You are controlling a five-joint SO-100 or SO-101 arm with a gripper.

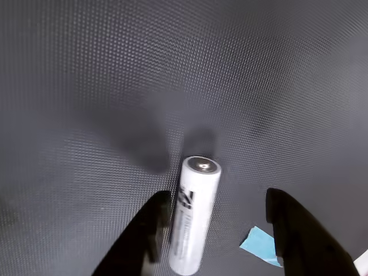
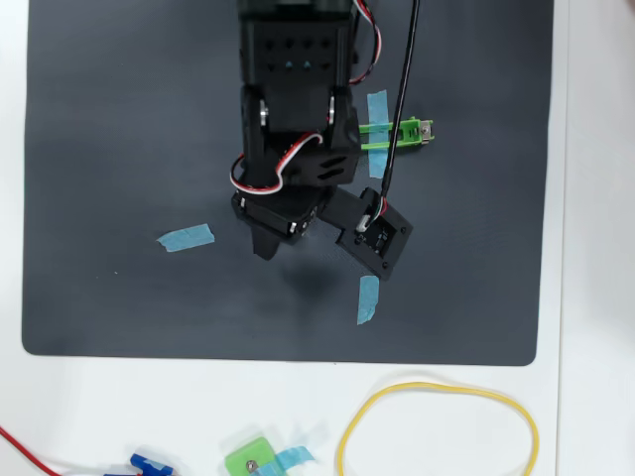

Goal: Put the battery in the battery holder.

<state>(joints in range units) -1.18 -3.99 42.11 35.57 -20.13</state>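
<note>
The battery point(image 1: 194, 215) is a white cylinder with a silvery end cap, lying on the dark mat with that cap facing the wrist camera. My gripper point(image 1: 218, 195) is open and straddles it: the left finger is right beside it, possibly touching, and the right finger stands well apart. In the overhead view the gripper point(image 2: 317, 253) hangs over the mat's middle and the battery is hidden under the arm. The battery holder point(image 2: 402, 134), narrow and bright green with blue tape, lies behind the gripper, partly covered by the arm.
The dark mat point(image 2: 119, 149) lies on a white table. Loose blue tape strips point(image 2: 186, 237) point(image 2: 368, 299) lie on it; one shows in the wrist view point(image 1: 261, 244). In front of the mat are a squarish green block point(image 2: 253, 461) and a yellow loop point(image 2: 446, 386).
</note>
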